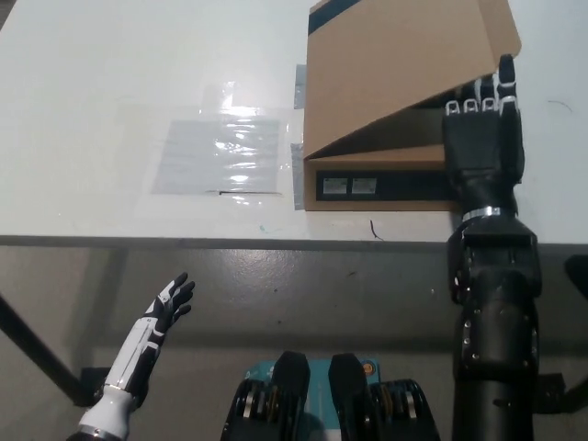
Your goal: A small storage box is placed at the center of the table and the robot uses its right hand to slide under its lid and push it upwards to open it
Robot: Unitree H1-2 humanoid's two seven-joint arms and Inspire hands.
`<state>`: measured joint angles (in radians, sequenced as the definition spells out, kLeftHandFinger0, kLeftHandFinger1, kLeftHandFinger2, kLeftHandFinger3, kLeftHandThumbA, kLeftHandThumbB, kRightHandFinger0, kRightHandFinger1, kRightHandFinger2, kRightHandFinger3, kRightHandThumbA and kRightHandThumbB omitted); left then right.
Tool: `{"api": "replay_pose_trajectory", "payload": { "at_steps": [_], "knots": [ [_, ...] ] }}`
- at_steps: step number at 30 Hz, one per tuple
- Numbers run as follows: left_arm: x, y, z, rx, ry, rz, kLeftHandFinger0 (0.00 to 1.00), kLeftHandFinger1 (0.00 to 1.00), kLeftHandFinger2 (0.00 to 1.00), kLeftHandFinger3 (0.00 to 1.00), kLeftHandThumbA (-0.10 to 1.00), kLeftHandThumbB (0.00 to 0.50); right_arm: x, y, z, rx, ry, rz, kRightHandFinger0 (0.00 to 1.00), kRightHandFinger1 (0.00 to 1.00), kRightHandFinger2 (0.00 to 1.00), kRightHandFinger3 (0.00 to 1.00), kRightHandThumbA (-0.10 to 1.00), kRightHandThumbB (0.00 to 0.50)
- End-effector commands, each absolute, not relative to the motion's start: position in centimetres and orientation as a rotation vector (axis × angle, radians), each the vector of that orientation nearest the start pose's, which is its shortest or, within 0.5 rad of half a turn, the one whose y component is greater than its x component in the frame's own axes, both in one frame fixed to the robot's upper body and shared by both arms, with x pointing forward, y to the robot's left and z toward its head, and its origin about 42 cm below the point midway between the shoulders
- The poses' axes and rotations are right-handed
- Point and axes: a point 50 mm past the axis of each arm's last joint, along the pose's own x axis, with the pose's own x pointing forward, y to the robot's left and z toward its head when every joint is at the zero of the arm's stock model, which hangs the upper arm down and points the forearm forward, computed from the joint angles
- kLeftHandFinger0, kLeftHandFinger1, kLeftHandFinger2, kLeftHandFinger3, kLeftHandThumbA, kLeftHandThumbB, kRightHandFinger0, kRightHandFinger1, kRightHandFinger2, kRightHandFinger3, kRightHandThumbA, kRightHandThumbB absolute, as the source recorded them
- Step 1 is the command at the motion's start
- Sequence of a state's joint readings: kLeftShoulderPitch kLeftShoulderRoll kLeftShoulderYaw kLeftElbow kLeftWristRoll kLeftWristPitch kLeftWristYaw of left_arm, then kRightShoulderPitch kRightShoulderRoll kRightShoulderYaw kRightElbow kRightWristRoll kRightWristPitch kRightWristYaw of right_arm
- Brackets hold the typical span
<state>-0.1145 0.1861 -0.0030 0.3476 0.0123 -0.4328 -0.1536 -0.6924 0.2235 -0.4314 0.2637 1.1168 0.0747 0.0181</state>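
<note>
Cardboard storage box (386, 188) sits on the white tabletop (110, 83), right of its middle and close to the near edge, its front wall facing the camera with two small pale labels on it. The lid (404, 69) is raised at the front and right — a brown flap tilted steeply up, hinged along the left side, with a dark band across its top left corner. A wedge-shaped gap shows between the lid's lower edge and the box's front wall, narrow at the left and wide at the right.

The black right robot hand (482, 147) stands at the box's right front corner, palm toward the box and fingers pointing up and away, held straight and side by side. The fingertips (503, 78) reach into the gap and meet the underside of the lid near its right edge; nothing is pinched between them. The black forearm rises from the bottom right, crossing the near edge of the tabletop.

Left of the box, apart from it, a clear plastic sheet (219, 156) lies flat, catching glare.

The white left robot hand (170, 303) rests low at the lower left — below the tabletop's edge, fingers loosely spread, holding nothing.
</note>
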Motion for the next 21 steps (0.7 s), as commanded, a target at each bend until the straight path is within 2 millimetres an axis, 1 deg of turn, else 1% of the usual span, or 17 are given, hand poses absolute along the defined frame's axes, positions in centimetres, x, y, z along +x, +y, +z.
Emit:
{"api": "replay_pose_trajectory", "payload": {
  "at_steps": [1,3,7,10,11,12,13,14,16,18,21],
  "knots": [
    [31.9,27.0,8.3,0.231,-0.246,-0.197,1.0,1.0,1.0,1.0,1.0,0.5,46.3,-14.0,30.8,1.456,-0.395,0.282,1.0,1.0,1.0,1.0,1.0,0.316],
    [31.8,27.0,8.3,0.233,-0.244,-0.198,1.0,1.0,1.0,1.0,1.0,0.5,46.2,-13.4,31.7,1.435,-0.41,0.304,1.0,1.0,1.0,1.0,1.0,0.313],
    [31.8,26.9,8.3,0.231,-0.246,-0.203,1.0,1.0,1.0,1.0,1.0,0.5,46.2,-12.5,32.9,1.405,-0.416,0.352,1.0,1.0,1.0,1.0,1.0,0.331],
    [32.0,26.9,8.3,0.232,-0.251,-0.207,1.0,1.0,1.0,1.0,1.0,0.5,46.3,-11.2,33.8,1.374,-0.425,0.389,1.0,1.0,1.0,1.0,1.0,0.328],
    [32.0,26.9,8.4,0.235,-0.254,-0.204,1.0,1.0,1.0,1.0,1.0,0.5,46.4,-10.6,34.0,1.361,-0.423,0.403,1.0,1.0,1.0,1.0,1.0,0.317],
    [32.1,26.9,8.4,0.237,-0.255,-0.204,1.0,1.0,1.0,1.0,1.0,0.5,46.4,-10.3,34.0,1.355,-0.419,0.407,1.0,1.0,1.0,1.0,1.0,0.313],
    [32.1,26.9,8.4,0.241,-0.254,-0.203,1.0,1.0,1.0,1.0,1.0,0.5,46.5,-9.6,33.9,1.349,-0.405,0.422,1.0,1.0,1.0,1.0,1.0,0.314],
    [32.1,26.9,8.4,0.242,-0.254,-0.203,1.0,1.0,1.0,1.0,1.0,0.5,46.6,-9.4,33.9,1.347,-0.401,0.428,1.0,1.0,1.0,1.0,1.0,0.314],
    [32.2,26.9,8.5,0.245,-0.253,-0.204,1.0,1.0,1.0,1.0,1.0,0.5,46.8,-8.6,33.5,1.337,-0.379,0.45,1.0,1.0,1.0,1.0,1.0,0.312],
    [32.3,26.9,8.5,0.236,-0.255,-0.206,1.0,1.0,1.0,1.0,1.0,0.5,46.9,-7.6,32.8,1.331,-0.352,0.46,1.0,1.0,1.0,1.0,1.0,0.307],
    [32.2,26.8,8.6,0.232,-0.251,-0.214,1.0,1.0,1.0,1.0,1.0,0.5,47.1,-6.4,31.1,1.308,-0.277,0.434,1.0,1.0,1.0,1.0,1.0,0.302]
  ]
}}
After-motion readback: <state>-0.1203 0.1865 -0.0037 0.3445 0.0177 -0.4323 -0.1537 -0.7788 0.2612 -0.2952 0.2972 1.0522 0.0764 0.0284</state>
